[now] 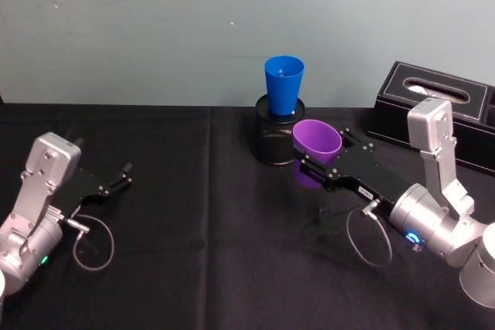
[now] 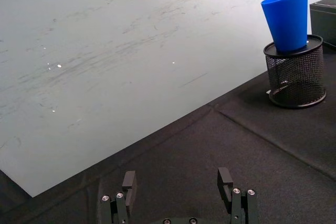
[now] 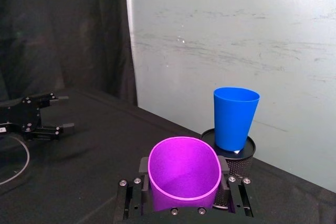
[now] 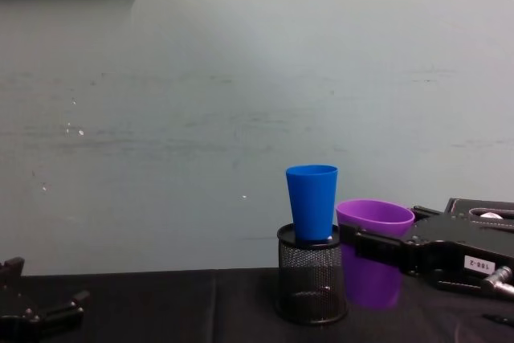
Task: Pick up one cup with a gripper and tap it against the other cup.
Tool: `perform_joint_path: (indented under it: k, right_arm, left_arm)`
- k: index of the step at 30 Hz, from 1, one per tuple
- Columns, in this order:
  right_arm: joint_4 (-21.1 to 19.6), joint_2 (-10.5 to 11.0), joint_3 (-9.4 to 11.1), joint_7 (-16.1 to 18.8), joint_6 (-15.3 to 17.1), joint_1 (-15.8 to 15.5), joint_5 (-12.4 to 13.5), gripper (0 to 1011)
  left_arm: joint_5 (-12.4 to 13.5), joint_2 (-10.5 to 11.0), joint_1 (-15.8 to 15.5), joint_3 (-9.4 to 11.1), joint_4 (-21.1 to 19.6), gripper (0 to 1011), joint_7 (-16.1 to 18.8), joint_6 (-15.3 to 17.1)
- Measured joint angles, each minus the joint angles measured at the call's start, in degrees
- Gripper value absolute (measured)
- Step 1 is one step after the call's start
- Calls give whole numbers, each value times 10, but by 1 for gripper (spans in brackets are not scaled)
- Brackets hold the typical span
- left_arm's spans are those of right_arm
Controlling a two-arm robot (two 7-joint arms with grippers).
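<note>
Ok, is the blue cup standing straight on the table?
No, the blue cup sits on top of the mesh holder.

Black-clothed table [image 1: 193,229] across the lower frame, black mesh holder [image 1: 272,144] at upper centre, black tissue box [image 1: 394,110] at upper right

The purple cup [image 1: 317,139] is held upright in the right pincer [image 1: 321,151], just beside the smaller blue cup [image 1: 284,83], which is stood upright on a black mesh holder [image 1: 271,144].
</note>
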Motion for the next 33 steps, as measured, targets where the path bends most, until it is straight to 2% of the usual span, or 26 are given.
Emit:
perform_joint_path:
  k: [20, 33]
  right_arm:
    - [0, 1, 1, 0, 0, -1, -1, 733]
    - [-14, 11, 11, -2, 2, -18, 0, 732]
  left_arm:
    - [0, 0, 0, 0, 0, 1012, 0, 0]
    - [0, 0, 0, 0, 0, 1011, 0, 0]
